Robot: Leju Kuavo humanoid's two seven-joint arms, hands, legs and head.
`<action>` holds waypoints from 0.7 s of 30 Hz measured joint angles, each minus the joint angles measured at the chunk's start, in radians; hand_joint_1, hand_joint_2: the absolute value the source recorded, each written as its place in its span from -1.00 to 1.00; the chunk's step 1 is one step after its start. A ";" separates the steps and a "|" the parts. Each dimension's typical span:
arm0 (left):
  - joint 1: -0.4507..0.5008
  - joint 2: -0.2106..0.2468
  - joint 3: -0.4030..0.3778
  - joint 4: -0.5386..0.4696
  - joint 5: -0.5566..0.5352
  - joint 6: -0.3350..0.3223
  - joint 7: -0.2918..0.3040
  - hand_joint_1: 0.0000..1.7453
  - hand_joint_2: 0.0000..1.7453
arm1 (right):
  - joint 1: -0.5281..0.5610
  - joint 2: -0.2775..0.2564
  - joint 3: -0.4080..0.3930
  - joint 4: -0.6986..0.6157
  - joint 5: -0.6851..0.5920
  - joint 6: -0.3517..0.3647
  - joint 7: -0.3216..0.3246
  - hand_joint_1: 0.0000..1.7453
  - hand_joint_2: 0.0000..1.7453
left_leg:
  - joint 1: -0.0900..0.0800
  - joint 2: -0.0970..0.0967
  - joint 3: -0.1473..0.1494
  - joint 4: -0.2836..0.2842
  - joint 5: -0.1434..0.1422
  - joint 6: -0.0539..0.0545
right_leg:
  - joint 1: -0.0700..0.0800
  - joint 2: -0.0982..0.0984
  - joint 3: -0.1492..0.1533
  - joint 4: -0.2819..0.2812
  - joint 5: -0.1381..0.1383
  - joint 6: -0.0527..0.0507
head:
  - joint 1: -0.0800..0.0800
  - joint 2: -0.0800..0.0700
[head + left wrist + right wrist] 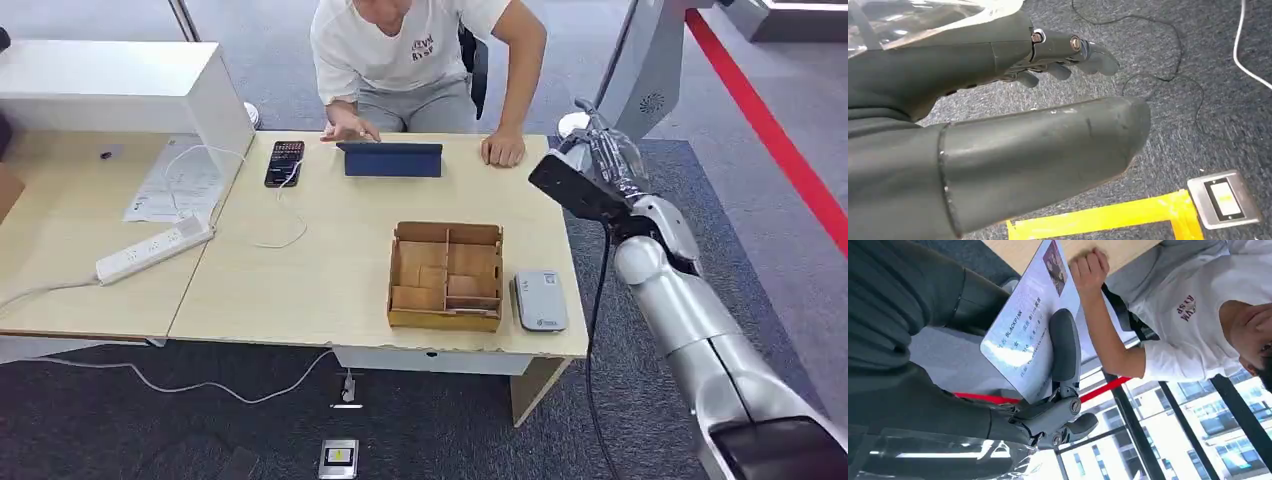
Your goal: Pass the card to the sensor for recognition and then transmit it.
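Head view: right hand [600, 165] raised off the worktop's [330, 270] far right corner, pinching the card [575, 188]; grey sensor [540, 300] lies beside the divided box [445, 275], well apart from the card. Left wrist view: left hand [998, 115] hangs over carpet, fingers loosely apart, holding nothing. Right wrist view: card [1030, 325] clamped between thumb and fingers, a person's fist [1089, 270] near. Judgement: whether the scan is done cannot be told; handover not finished.

The right arm [690, 320] has smooth silver shells. The right hand [1048, 410] has dark grey fingers, silver screws and a clear cover.
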 joint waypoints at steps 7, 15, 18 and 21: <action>0.000 0.002 0.000 0.001 -0.009 -0.001 -0.011 -1.00 -1.00 | -0.045 0.005 0.003 0.014 0.053 0.014 -0.009 1.00 1.00 | 0.000 0.000 0.000 0.000 0.000 0.000 | 0.000 0.000 0.000 0.000 0.000 0.000 | 0.000 0.000; -0.002 0.008 -0.005 0.002 -0.026 -0.014 -0.011 -1.00 -1.00 | -0.116 0.068 0.020 0.130 0.131 0.027 0.021 1.00 1.00 | 0.000 0.000 -0.001 0.000 0.000 0.000 | 0.000 0.000 0.000 0.001 0.000 0.000 | 0.000 0.000; -0.002 0.014 -0.016 0.002 -0.043 -0.024 -0.010 -1.00 -1.00 | -0.130 0.093 0.032 0.176 0.163 0.027 0.058 1.00 1.00 | 0.001 0.000 -0.001 0.000 0.000 0.000 | 0.001 0.000 0.000 0.001 0.000 0.000 | 0.000 0.000; -0.002 0.025 -0.024 0.002 -0.057 -0.035 -0.008 -1.00 -1.00 | -0.141 0.108 0.045 0.216 0.180 0.027 0.076 1.00 1.00 | 0.001 0.000 -0.001 0.000 0.000 0.000 | 0.001 0.000 0.000 0.000 0.000 0.000 | 0.000 0.000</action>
